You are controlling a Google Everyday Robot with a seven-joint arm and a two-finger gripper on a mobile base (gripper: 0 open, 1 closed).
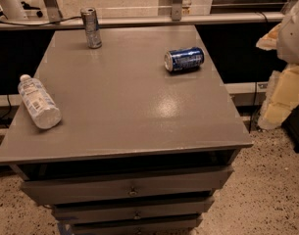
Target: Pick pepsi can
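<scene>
The pepsi can [184, 59] lies on its side on the desk [129, 111]: probably light, slick and free to roll. It is best gripped across its middle. The claw is out of view, so I cannot tell its state.

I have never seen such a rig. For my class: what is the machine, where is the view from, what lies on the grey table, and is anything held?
One picture, looking down on a grey table; the camera's mounting is not recorded. The machine is a robot with two arms. The pale shape at the right edge, beside the table, appears to be its right gripper. On it: a blue pepsi can lying on its side at the right, a taller silver can upright at the back, a clear bottle lying at the left. None is held.
</scene>
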